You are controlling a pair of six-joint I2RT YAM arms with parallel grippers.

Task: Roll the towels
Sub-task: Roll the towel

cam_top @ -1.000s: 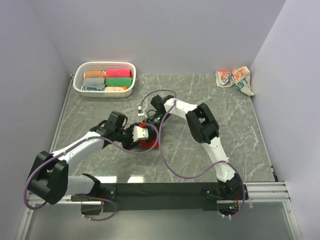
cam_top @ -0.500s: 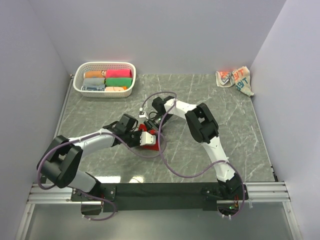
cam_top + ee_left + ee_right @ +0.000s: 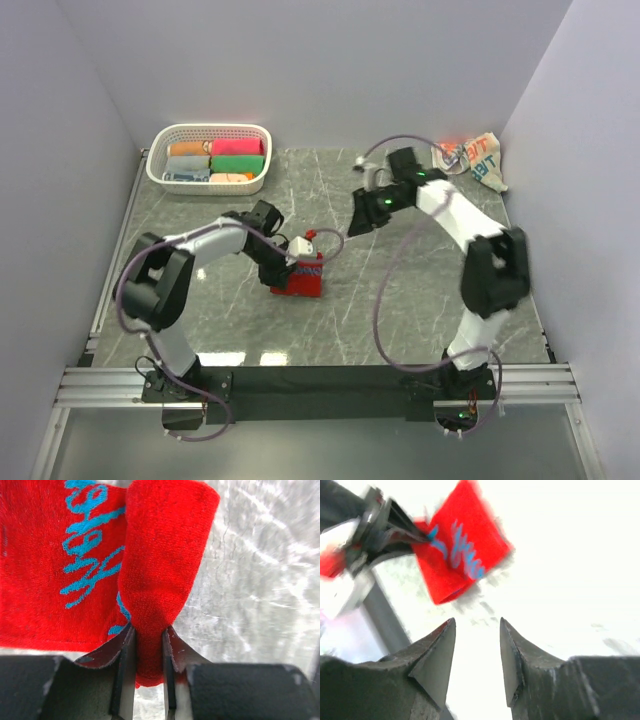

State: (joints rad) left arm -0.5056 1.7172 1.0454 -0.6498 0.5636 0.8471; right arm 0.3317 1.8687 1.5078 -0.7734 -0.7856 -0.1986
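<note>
Left end effector (image 3: 148,642) is clamped on the rolled edge of the red towel (image 3: 165,555), clear only in its wrist view; blue lettering (image 3: 90,555) lies left of it. Right end effector (image 3: 477,650) gapes, empty, towel ahead.

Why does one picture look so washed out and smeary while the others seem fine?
Right wrist view: overexposed, the table bleached white, the red towel smeared by blur. Left wrist view: crisp on the towel's pile, white marble veins on the table. Top view: evenly lit and sharp except for the moving arms, bright reflections near the front edge.
</note>
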